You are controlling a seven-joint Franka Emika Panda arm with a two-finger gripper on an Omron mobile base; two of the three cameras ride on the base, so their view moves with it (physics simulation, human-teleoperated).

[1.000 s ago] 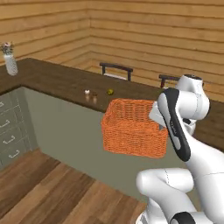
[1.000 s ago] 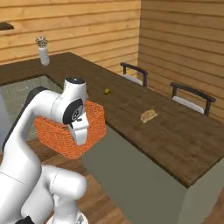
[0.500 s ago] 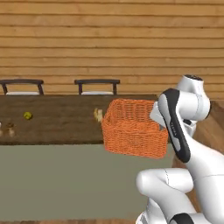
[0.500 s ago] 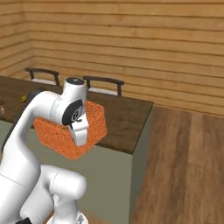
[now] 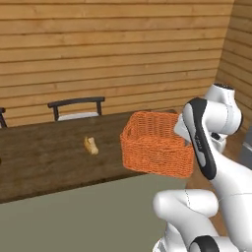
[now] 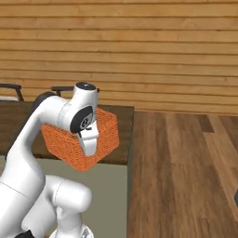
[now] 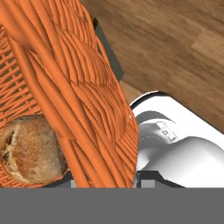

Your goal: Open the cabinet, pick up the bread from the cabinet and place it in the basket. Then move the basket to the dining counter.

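Basket (image 5: 156,150) held aloft at tabletop (image 5: 44,155) end; end effector (image 7: 105,177) clamped on its wall. Bread (image 7: 31,148) inside.

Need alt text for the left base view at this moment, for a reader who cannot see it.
The white arm holds the orange basket lifted near the end of the dining counter, against a wood-plank wall. A small tan item lies on the counter to the basket's left, and a dark chair stands behind it.
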